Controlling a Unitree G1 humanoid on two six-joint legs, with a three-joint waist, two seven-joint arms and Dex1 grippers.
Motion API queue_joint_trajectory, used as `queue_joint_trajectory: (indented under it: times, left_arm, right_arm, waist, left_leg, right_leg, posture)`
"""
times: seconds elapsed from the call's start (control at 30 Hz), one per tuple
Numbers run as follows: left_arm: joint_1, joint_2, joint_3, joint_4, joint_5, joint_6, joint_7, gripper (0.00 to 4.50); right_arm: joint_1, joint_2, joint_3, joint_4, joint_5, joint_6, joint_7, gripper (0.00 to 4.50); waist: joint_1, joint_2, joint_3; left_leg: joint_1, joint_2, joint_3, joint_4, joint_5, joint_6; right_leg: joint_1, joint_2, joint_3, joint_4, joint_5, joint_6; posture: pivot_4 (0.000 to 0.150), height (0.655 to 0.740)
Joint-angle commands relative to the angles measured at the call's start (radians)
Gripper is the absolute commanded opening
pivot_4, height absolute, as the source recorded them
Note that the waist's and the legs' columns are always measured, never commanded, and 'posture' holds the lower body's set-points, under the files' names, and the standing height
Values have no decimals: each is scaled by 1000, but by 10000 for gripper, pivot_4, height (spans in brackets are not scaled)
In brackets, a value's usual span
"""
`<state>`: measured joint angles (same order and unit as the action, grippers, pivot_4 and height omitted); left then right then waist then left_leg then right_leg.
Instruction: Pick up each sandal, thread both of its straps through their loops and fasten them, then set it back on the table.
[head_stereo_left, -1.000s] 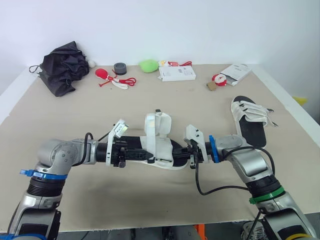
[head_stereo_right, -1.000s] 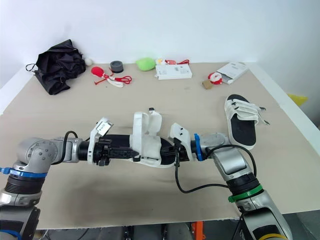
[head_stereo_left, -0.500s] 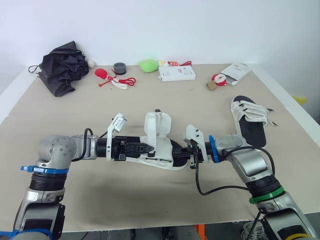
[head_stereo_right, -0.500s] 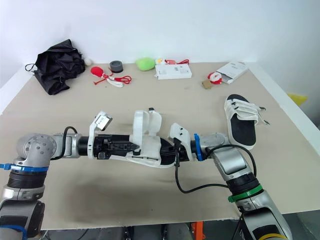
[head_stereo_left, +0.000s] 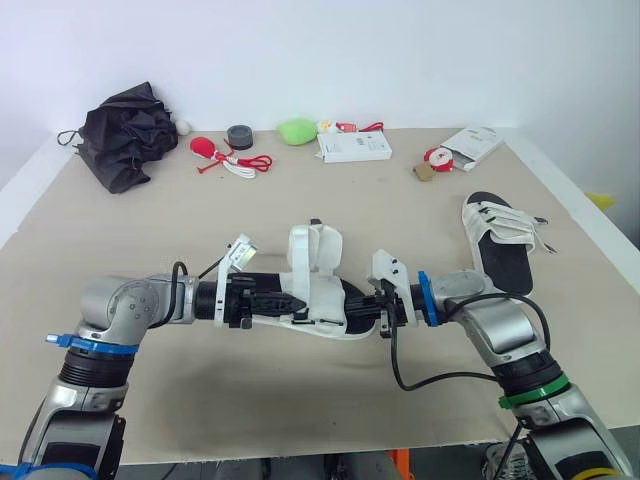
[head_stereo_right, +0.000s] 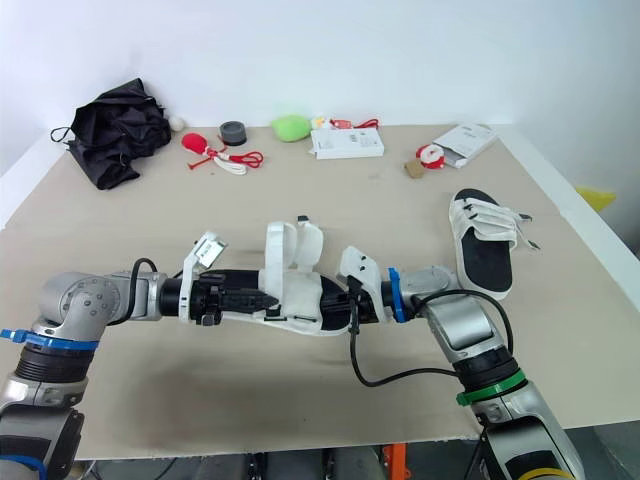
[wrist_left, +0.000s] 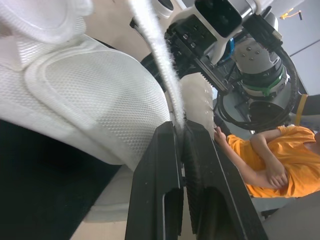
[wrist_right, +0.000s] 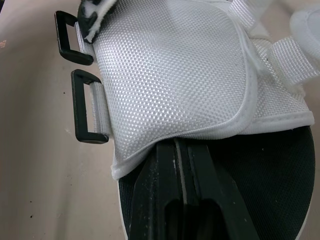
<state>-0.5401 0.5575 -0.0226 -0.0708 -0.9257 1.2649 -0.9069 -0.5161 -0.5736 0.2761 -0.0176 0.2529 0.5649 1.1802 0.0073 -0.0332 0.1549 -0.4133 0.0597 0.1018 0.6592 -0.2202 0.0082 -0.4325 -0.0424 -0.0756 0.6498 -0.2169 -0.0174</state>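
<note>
Grippers hold one sandal (head_stereo_left: 318, 292) by a strap and its right end, low over the table (head_stereo_left: 120, 240). Near the sandal's middle the left gripper (wrist_left: 180, 131) pinches a white strap (wrist_left: 152, 40). At its right end the right gripper (wrist_right: 181, 147) has its fingers pressed together, clamped under the white upper. The second sandal (head_stereo_left: 500, 245) lies flat, well to the right.

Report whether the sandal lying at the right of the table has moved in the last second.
No. The sandal lies where it was, with the same gap to the right edge of the table.
</note>
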Motion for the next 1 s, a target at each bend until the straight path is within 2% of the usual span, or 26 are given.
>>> queue_joint_trajectory:
  times: [0.03, 0.33, 0.47, 1.0]
  left_arm:
    - [13, -5, 2, -42, -21, 12, -5, 2020]
    - [-22, -40, 72, -9, -76, 79, 46, 2020]
    - [2, -1, 19, -15, -18, 36, 13, 2020]
    - [57, 97, -124, -127, 82, -133, -133, 2020]
  right_arm:
    - [33, -8, 39, 19, -13, 30, -1, 0]
    - [36, -9, 39, 16, -13, 32, -2, 0]
    - [33, -6, 40, 20, -13, 31, -2, 0]
    - [38, -7, 40, 17, -12, 32, -6, 0]
  waist:
    - [0, 0, 0]
    - [0, 0, 0]
    - [0, 0, 0]
    - [0, 0, 0]
  left_leg:
    - [0, 0, 0, 0, 0, 0]
    - [0, 0, 0, 0, 0, 0]
    - [0, 0, 0, -1, 0, 0]
    - [0, 0, 0, -2, 0, 0]
  right_leg:
    - [0, 0, 0, 0, 0, 0]
    - [0, 0, 0, 0, 0, 0]
    - [0, 0, 0, 0, 0, 0]
    - [-1, 0, 0, 0, -1, -1]
  posture:
    - [1500, 7400]
    - [1500, 7400]
    - [1500, 7400]
    - [1500, 7400]
